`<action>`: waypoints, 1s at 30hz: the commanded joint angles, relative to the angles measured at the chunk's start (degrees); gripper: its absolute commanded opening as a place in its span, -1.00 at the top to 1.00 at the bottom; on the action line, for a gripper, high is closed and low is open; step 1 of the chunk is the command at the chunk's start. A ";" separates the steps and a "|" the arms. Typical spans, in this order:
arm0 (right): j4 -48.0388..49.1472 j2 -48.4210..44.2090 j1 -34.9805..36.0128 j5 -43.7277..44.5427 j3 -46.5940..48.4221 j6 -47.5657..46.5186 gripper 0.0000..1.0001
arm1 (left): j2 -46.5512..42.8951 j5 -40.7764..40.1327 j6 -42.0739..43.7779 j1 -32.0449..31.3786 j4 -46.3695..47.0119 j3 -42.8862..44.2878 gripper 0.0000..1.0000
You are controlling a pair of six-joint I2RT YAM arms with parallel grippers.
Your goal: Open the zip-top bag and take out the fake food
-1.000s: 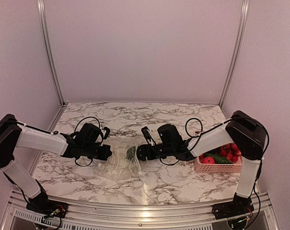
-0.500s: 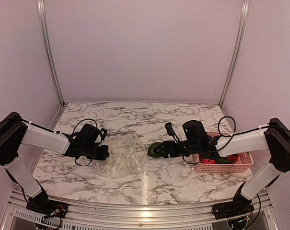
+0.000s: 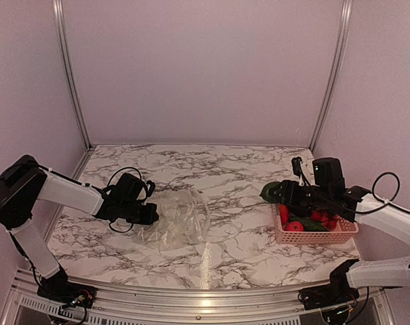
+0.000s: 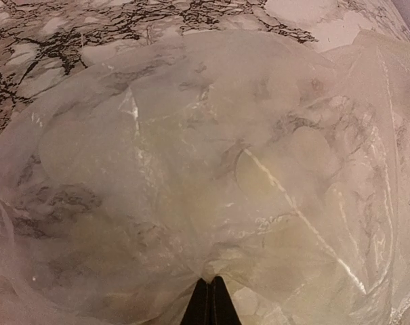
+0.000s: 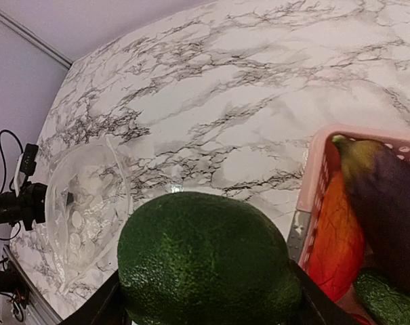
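Note:
The zip-top bag [image 3: 179, 220] lies crumpled on the marble table left of centre, and the left wrist view [image 4: 205, 169] shows no food inside it. My left gripper [image 3: 150, 215] is shut on the bag's left edge, with both black fingertips [image 4: 209, 301] pinched on the plastic. My right gripper [image 3: 274, 193] is shut on a dark green bumpy toy fruit [image 3: 269, 191] and holds it above the table, just left of the pink basket [image 3: 318, 237]. The fruit [image 5: 208, 261] takes up the lower middle of the right wrist view. A red piece [image 5: 333, 237], a purple piece [image 5: 384, 196] and a green cucumber [image 5: 387, 298] lie in the basket.
The pink slotted basket stands at the table's right side near the front edge, its left rim [image 5: 312, 172] beside the held fruit. Metal frame posts [image 3: 69, 74] and purple walls close in the table. Cables loop off both wrists.
My right gripper has carried the green fruit away from the bag, rightward to the basket's left rim. My left gripper stays shut on the bag, which has slumped flatter.

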 commanded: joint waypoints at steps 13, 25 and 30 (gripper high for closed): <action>-23.52 -17.63 -6.07 18.33 -4.87 12.04 0.27 | 3.13 3.52 -0.36 0.93 2.54 1.95 1.00; -28.24 -18.89 -6.32 25.53 -4.06 15.82 -0.21 | 2.47 4.14 -0.19 1.89 3.29 0.79 1.00; -28.42 -19.17 -6.36 25.74 -2.61 15.17 -0.82 | 1.94 4.56 -0.04 2.08 3.70 0.28 1.00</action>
